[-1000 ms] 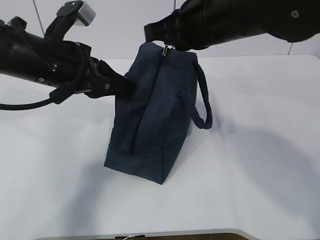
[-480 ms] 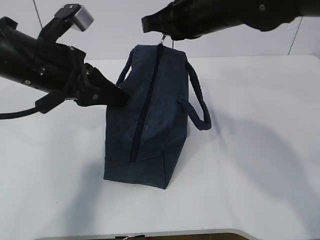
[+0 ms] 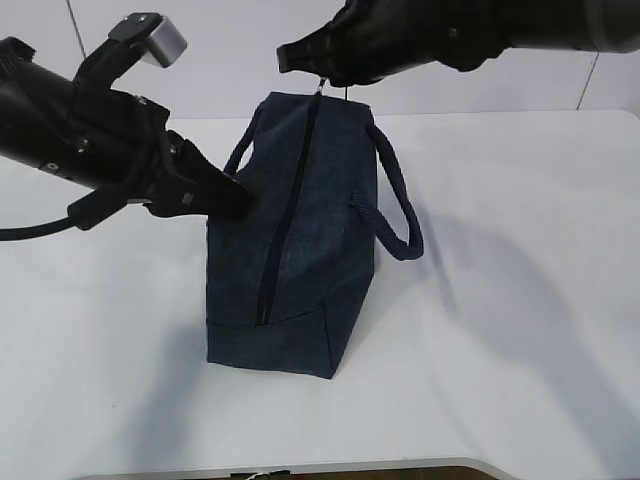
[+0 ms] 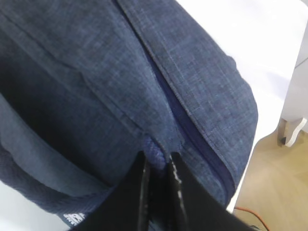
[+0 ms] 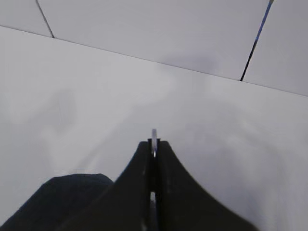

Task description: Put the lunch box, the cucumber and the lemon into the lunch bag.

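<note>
The dark navy lunch bag stands on the white table with its zipper closed along the side that faces me. My left gripper is shut on a fold of the bag's fabric at its left side, next to a loop handle. My right gripper is above the bag's far top end, shut on the metal ring pull of the zipper. The second handle hangs on the right. The lunch box, the cucumber and the lemon are out of view.
The white table stretches to the right of and in front of the bag, and its front edge is near the bottom of the exterior view. A pale panelled wall stands behind. Past the table edge, wooden floor shows.
The bag's top end has swung left and the bag stands straighter. My right gripper has moved left with the ring pull. My left gripper has shifted slightly left, keeping its hold on the fabric.
</note>
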